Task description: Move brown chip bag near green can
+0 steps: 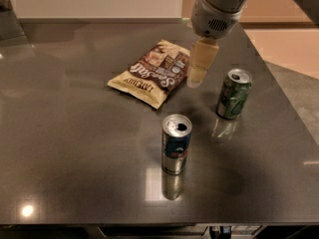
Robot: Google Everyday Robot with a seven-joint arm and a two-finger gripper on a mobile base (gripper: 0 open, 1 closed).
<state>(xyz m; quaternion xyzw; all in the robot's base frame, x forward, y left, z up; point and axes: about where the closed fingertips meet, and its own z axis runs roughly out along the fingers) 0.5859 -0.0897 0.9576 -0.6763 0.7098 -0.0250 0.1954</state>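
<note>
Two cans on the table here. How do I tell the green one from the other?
The green can is shorter and dark green; the blue can is taller, slimmer, blue and silver. The green can stands toward the right; the blue can stands nearer the front, about midway. The gripper hangs at the chip bag's right end, left of the green can. Both cans stand upright with silver tops.

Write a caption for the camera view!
Gripper at the right edge of the brown chip bag, green can standing farther right.

Gripper (195,78) beside brown chip bag (149,73) — bare table (75,143) gap toward green can (233,94)
</note>
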